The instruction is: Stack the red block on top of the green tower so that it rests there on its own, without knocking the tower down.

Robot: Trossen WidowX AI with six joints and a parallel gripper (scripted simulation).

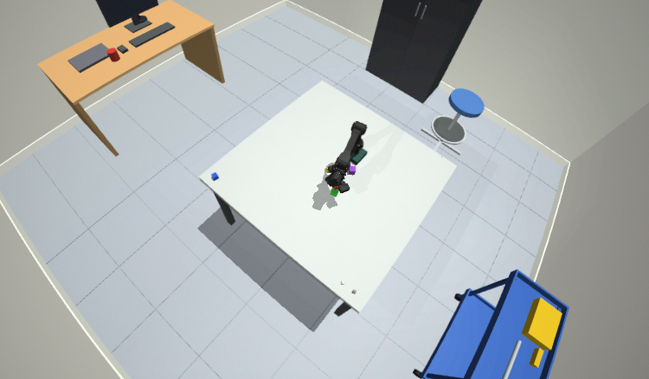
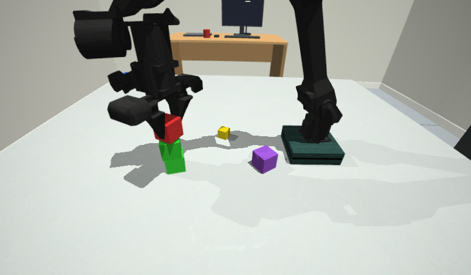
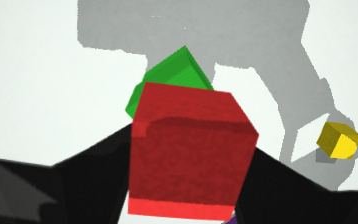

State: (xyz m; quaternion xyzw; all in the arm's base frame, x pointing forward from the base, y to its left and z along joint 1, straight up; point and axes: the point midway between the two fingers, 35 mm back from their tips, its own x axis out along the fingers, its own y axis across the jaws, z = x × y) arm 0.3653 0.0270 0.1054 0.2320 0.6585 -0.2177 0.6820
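Jaws (image 2: 169, 117) clamped on red block (image 2: 171, 129), sitting right on green tower (image 2: 173, 156); purple cube (image 2: 264, 159) at tower's 3 o'clock.

No readable text from my station.
I find no lettering, label, brand or number on any block, furniture or the arm — every surface shows plain colour.

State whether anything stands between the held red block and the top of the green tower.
Nothing visible does. The gripper is shut on the red block, which sits right at the green tower's top. The yellow cube and purple cube lie off to the side.
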